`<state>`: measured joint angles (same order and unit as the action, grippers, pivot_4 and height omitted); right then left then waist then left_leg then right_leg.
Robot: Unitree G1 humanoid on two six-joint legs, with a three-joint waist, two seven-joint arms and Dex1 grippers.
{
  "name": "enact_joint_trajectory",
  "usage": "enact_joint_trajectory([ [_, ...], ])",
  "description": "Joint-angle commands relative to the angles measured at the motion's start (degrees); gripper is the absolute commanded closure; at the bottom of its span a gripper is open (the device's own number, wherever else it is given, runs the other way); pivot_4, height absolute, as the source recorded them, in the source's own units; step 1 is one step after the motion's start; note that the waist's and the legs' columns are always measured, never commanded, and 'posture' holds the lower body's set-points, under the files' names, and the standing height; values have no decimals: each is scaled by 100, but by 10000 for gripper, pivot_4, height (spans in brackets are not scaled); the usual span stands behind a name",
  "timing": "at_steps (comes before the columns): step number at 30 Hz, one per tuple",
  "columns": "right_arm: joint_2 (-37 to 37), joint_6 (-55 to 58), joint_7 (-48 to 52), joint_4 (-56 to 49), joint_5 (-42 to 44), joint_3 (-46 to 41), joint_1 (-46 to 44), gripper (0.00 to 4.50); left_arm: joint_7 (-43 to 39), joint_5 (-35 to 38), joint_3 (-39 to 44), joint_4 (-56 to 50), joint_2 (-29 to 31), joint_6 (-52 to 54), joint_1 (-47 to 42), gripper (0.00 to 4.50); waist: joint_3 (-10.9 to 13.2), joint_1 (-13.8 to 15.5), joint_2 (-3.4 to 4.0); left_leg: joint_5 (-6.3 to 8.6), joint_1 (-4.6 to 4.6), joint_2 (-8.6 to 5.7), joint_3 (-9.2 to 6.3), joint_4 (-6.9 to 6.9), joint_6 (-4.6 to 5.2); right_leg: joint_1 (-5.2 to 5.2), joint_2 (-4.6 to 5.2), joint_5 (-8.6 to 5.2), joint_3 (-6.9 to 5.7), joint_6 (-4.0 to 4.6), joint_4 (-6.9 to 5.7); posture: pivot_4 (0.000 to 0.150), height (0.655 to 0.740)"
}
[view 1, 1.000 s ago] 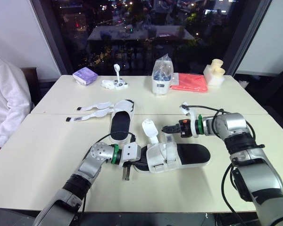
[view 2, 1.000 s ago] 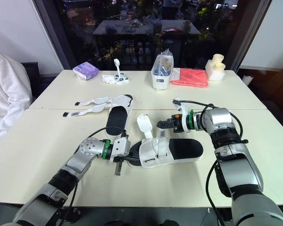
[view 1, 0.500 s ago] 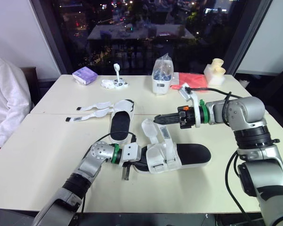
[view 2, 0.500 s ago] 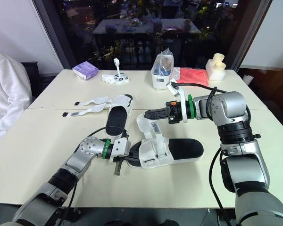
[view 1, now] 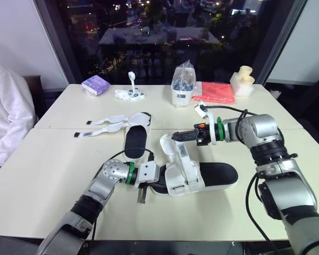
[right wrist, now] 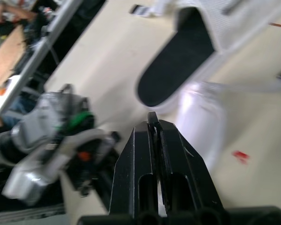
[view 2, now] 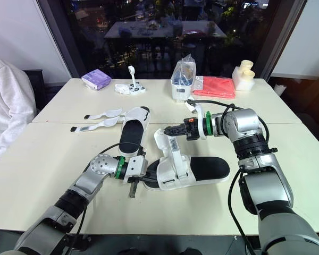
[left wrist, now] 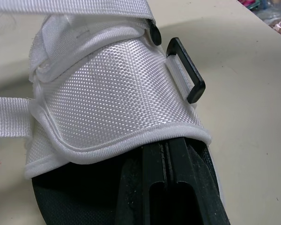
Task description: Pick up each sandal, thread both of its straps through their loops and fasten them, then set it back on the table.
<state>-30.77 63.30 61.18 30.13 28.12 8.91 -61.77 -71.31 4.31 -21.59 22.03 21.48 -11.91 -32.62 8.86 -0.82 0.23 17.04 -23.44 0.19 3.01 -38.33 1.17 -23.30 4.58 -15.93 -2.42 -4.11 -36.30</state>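
Sandal: near sandal (view 1: pixel 212 174) lies at frame centre on the table (view 1: pixel 53 175); second sandal (view 1: pixel 135 139) sits up and left of it, straps loose.
Left claw: left gripper (view 1: pixel 147 180) is pinched nearly shut on the near sandal's toe end.
Right claw: right gripper (view 1: pixel 175 136) is closed beside the lifted strap (view 1: pixel 181 153) tip.
Handling: likely light, with limp woven webbing and a stiffer sole; best held by the sole and the strap end.
Views: left wrist view gives the black loop (left wrist: pixel 186 70) close and unthreaded; the eye views give the strap's whole run.
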Motion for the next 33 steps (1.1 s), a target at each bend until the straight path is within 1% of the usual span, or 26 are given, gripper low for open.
enact_joint_trajectory([
  [1,22,-359,48,118,-216,-9,-15,44851,-170,-426,-464,215,88,187,332,45000,0,-1,0,0,0,0,0,0,0,0,0,0,-1,0,0,1500,7400],
  [9,156,-822,-83,269,-696,155,445,44851,-192,-413,-494,100,103,220,388,45000,-1,-6,0,-2,2,0,1,5,-4,0,0,1,-5,-1,-1,1500,7400],
  [14,361,-1095,-475,692,-1172,277,537,44851,-206,-408,-503,71,116,215,403,45000,-4,-9,0,-9,6,0,3,5,-14,4,-1,1,-10,-2,-3,1500,7400],
  [15,390,-1198,-533,743,-1311,371,581,40023,-207,-407,-502,68,119,215,405,45000,-5,-11,0,-9,8,0,3,5,-13,6,-1,1,-11,-2,-4,1500,7400],
  [16,414,-1268,-575,780,-1411,438,614,38656,-206,-407,-501,65,120,214,406,45000,-6,-12,1,-9,9,0,3,5,-13,8,-2,1,-11,-2,-5,1500,7400],
  [17,424,-1366,-601,781,-1533,544,661,35667,-206,-407,-500,62,121,216,409,45000,-9,-14,1,-8,10,0,3,5,-12,9,-2,1,-12,-2,-5,1500,7400],
  [20,396,-1679,-597,691,-1889,851,802,21103,-203,-414,-495,58,118,223,412,45000,-16,-7,3,-8,11,0,4,5,-11,9,-2,1,-13,-2,-8,1500,7400],
  [21,384,-1787,-599,652,-1987,921,852,15215,-200,-417,-493,56,117,226,412,45000,-28,-7,2,-8,13,0,4,5,-11,11,-3,1,-13,-2,-9,1500,7400],
  [24,347,-2031,-540,537,-2142,972,953,1121,-195,-421,-488,56,115,232,408,45000,-49,-1,0,-3,18,0,4,5,-3,19,-3,1,-17,-2,-10,1500,7400],
  [30,85,-3140,-756,399,-2601,917,1184,1121,-183,-426,-492,88,93,233,378,45000,-54,26,-3,-2,27,-1,1,4,0,30,-3,1,-19,-3,-9,1500,7400],
  [33,-41,-3149,-808,398,-2486,553,1069,1121,-171,-426,-505,100,83,229,365,45000,-54,21,-4,-3,26,-4,0,4,-1,31,-3,1,-19,-3,-8,1500,7400],
])
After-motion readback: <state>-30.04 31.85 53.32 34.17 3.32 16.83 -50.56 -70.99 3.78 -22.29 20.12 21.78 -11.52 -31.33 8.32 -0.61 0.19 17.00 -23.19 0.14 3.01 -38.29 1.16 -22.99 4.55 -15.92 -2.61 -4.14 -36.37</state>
